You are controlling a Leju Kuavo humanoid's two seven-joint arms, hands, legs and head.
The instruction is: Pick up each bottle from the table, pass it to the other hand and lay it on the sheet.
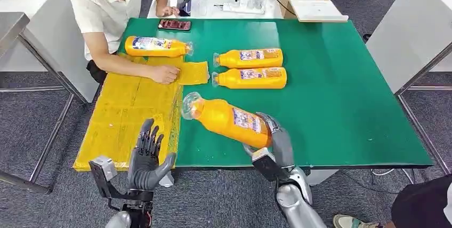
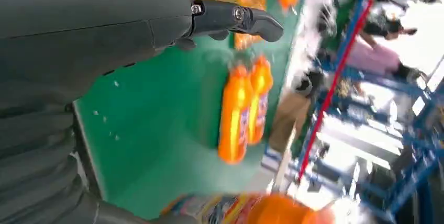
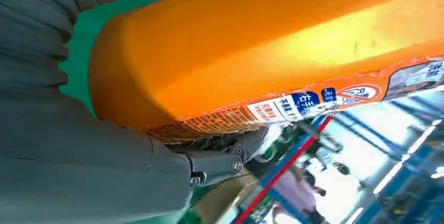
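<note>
The bottle (image 1: 230, 119) is gripped by the right hand (image 1: 273, 141); it should be kept level toward the spread, empty left hand (image 1: 147, 156).

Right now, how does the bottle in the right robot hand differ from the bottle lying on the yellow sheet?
The held bottle is gripped at its base by the right robot hand, tilted above the green table; the sheet bottle lies flat and free on the yellow sheet. Both are orange with clear caps.
</note>
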